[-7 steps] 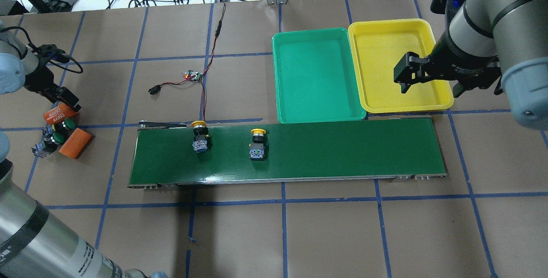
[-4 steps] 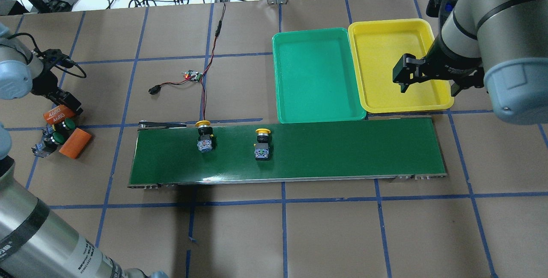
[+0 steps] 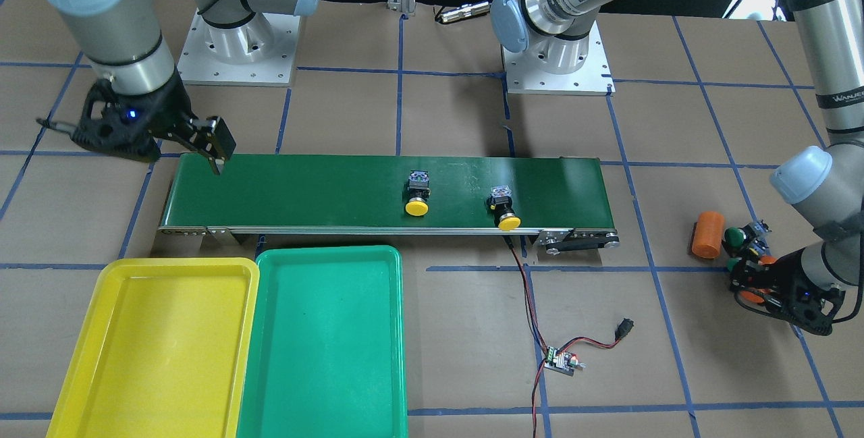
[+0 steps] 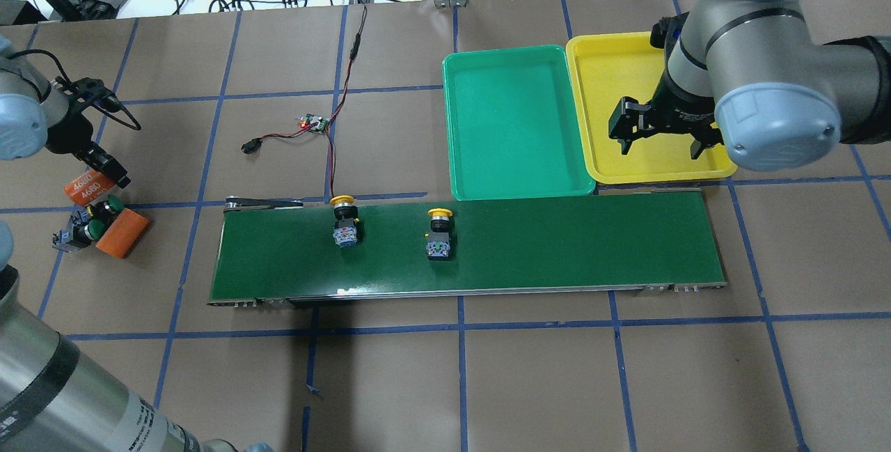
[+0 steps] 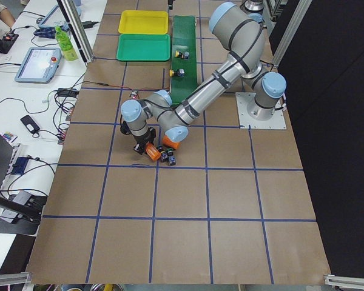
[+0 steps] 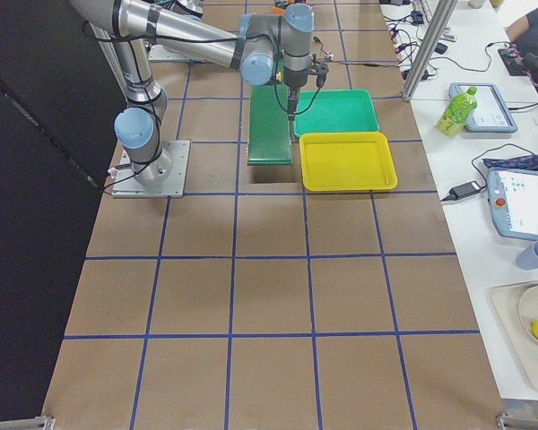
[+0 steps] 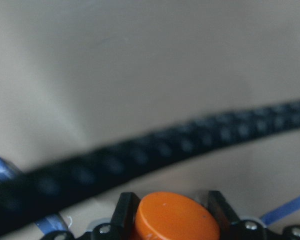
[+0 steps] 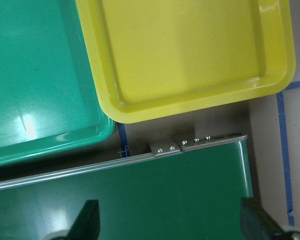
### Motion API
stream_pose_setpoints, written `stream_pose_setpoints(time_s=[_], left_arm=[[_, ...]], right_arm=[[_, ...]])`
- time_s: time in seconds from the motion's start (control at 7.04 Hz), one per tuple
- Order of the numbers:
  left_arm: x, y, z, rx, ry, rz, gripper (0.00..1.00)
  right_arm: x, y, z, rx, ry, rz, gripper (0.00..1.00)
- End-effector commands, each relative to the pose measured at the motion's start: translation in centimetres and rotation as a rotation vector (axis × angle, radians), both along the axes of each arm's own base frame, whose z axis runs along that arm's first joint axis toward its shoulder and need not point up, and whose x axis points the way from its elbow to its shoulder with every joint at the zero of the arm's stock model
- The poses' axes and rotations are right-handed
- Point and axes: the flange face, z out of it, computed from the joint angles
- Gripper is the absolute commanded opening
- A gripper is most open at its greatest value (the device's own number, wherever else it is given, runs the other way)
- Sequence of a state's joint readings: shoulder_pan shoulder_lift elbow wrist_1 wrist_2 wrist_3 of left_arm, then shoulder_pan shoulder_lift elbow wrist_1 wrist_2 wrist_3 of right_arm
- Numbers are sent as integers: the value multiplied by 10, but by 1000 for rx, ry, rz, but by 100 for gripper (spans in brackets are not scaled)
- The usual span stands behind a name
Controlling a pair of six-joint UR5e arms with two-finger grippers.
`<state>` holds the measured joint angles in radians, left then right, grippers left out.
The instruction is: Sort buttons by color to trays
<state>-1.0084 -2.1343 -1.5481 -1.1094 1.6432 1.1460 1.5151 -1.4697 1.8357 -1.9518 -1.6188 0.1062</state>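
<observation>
The table (image 4: 390, 382) is covered in brown paper ruled into squares with blue tape. A long dark-green belt (image 4: 557, 243), with a smooth matte face and metal side rails, runs across the middle. A small circuit board (image 4: 313, 122) with red and black wires lies beyond the belt, well apart from the trays.

Both yellow buttons lie on their sides on the belt, caps towards the tray side. The first yellow button (image 4: 344, 222) has its cap at the belt's edge. The second yellow button (image 4: 438, 232) lies near it, further along towards the trays. Each has a round glossy cap on a blocky black-grey body.

The first green button (image 4: 111, 205) and the second green button (image 4: 90, 229) sit off the belt at the table's left end. They are packed between the marked orange cylinder (image 4: 87, 186) and the plain orange cylinder (image 4: 123, 232).

The green tray (image 4: 515, 121) and the yellow tray (image 4: 612, 90) are shallow glossy plastic with rounded corners. They lie side by side, rims touching, just beside the belt's right end.

The left gripper (image 4: 104, 172) is low over the table, its fingers (image 7: 126, 215) clamped on the end of the marked orange cylinder. A black cable (image 7: 165, 150) crosses the wrist view in front.

The right arm bends down from above. The right gripper (image 4: 658, 150) points straight down over the belt's right end, by the yellow tray's rim, its fingers (image 8: 87, 222) wide apart.
</observation>
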Motion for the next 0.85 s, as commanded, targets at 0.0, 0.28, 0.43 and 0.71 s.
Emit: stream_pose_setpoints(time_s=[0.0, 0.28, 0.43, 0.71], left_arm=[[-91, 3, 72, -17, 2, -169, 0], [-208, 62, 80, 46, 42, -320, 0], [-256, 99, 77, 48, 32, -375, 0], [-319, 145, 69, -43, -2, -478, 0]], right_arm=[[14, -26, -37, -16, -125, 6, 100], [36, -32, -31, -76, -209, 40, 100], [48, -20, -13, -104, -198, 65, 100], [79, 11, 22, -159, -213, 131, 100]])
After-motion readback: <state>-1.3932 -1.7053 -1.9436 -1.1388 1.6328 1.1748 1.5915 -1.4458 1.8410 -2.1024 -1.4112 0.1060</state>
